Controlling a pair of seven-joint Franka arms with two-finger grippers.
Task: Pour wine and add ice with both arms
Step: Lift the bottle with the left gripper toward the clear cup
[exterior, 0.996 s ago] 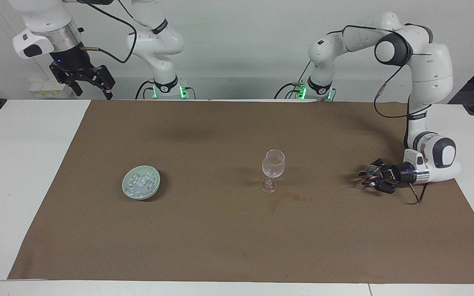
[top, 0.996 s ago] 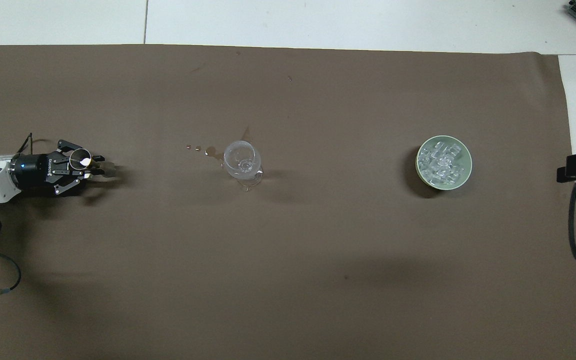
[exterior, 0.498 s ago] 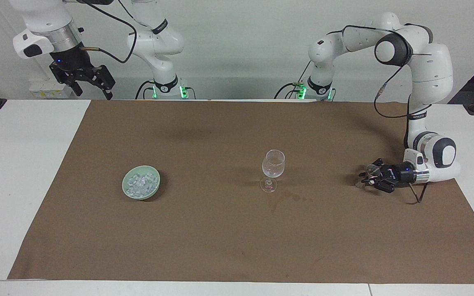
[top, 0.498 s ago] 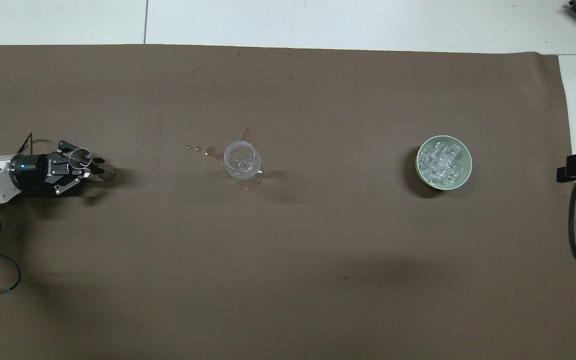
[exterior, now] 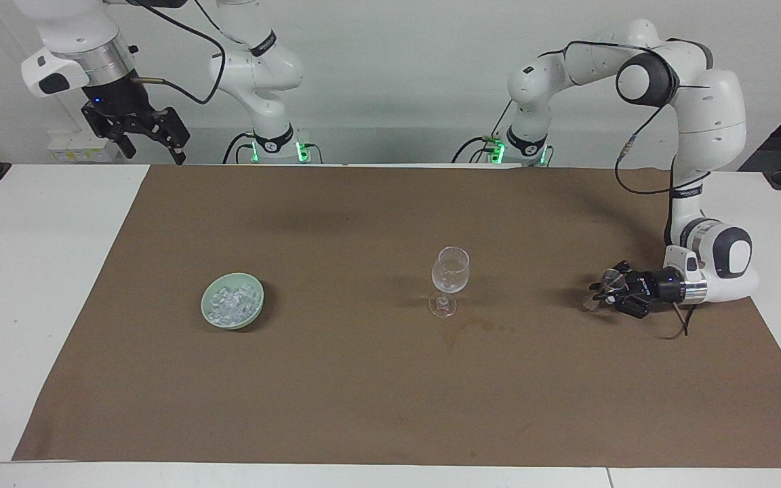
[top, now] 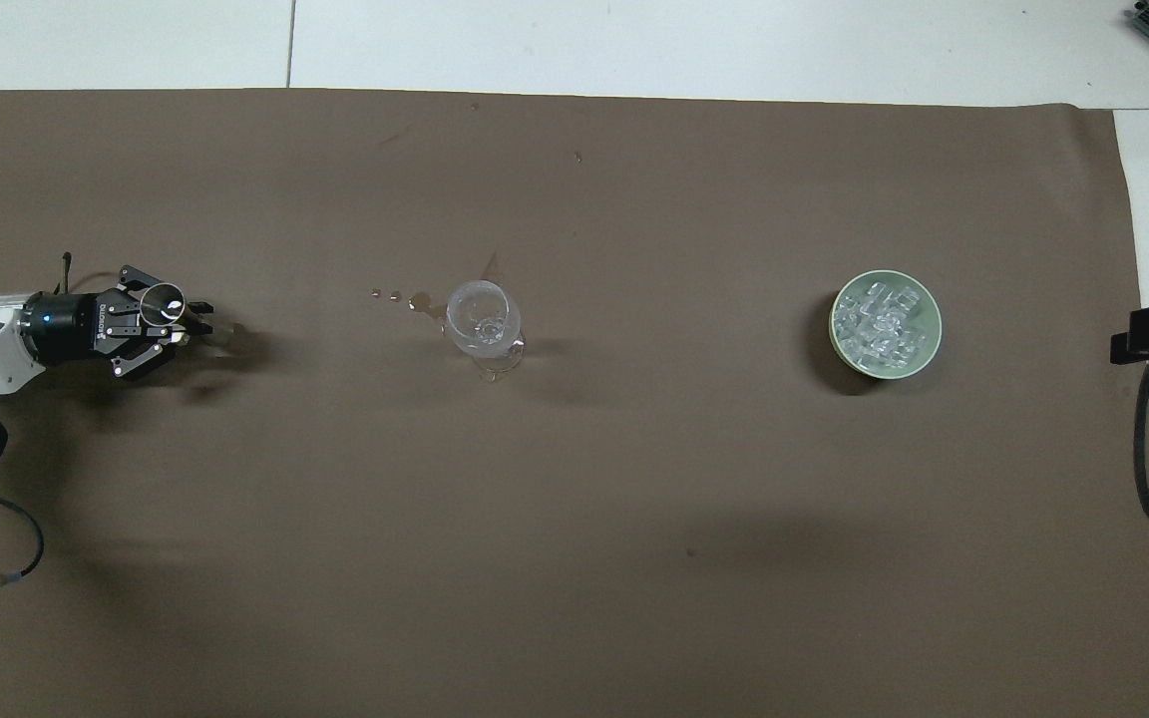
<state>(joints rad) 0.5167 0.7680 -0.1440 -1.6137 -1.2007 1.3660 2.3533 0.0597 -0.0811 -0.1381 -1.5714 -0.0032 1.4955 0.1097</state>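
Note:
A small metal jigger [top: 164,299] is at the left arm's end of the brown cloth, with my left gripper [top: 197,321] shut on it, reaching in sideways just above the cloth [exterior: 599,290]. The wine is hidden from me in both views. A clear stemmed glass [exterior: 449,274] stands upright at mid-table [top: 480,321]. The ice [top: 879,324] lies heaped in a pale green bowl [exterior: 211,314] toward the right arm's end. My right gripper [exterior: 139,132] hangs open, high over the table's edge by its own base, and waits.
Wet spots [top: 413,298] mark the brown cloth [exterior: 390,407] beside the glass foot, on the side toward the left arm's end. White table strips [exterior: 38,271] border the cloth at both ends.
My left gripper finished closing on the jigger, and the jigger has shifted slightly with it. The right arm, glass and bowl have not moved.

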